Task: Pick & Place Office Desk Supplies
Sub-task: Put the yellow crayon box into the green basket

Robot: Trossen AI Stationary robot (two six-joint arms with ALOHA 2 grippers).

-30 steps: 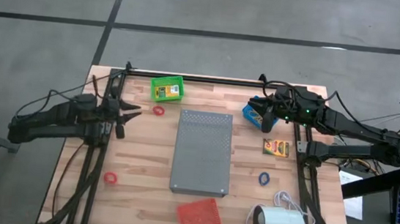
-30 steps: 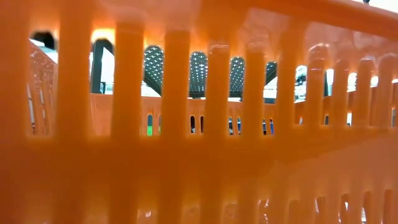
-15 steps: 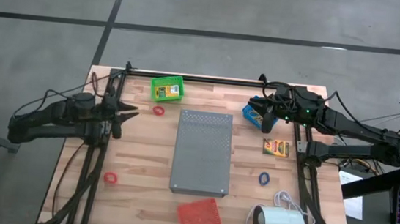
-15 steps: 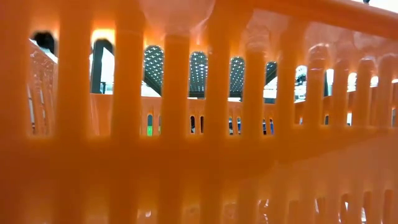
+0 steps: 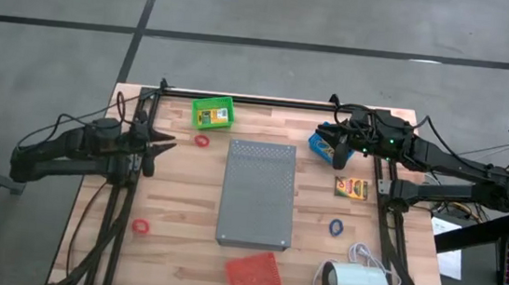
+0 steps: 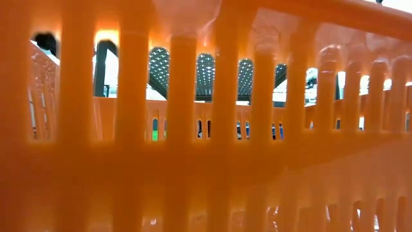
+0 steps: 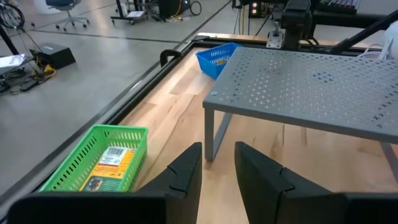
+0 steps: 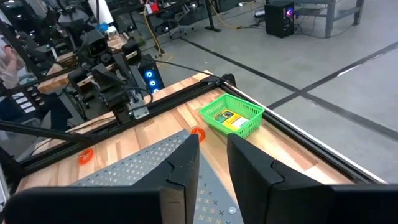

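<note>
The left gripper (image 5: 167, 141) sat at the table's left edge, fingers (image 7: 186, 169) spread a little with nothing between them. A red ring (image 5: 202, 140) lay on the wood just ahead of its tips, and the green basket (image 5: 212, 113) with a yellow crayon box (image 7: 111, 163) in it was a bit beyond that, off to one side toward the far edge. The grey perforated slab (image 5: 258, 193) was out in front of it.

The right gripper (image 5: 336, 149) hung right over the blue basket (image 5: 320, 144), fingers (image 8: 180, 168) parted slightly too, empty. A second crayon box (image 5: 351, 187) lay near it on the bare table, with a blue ring (image 5: 336, 227) farther off. Another red ring (image 5: 140, 227) was well away from both claws, near the front-left. The low view was just orange basket wall (image 6: 206, 161).
</note>
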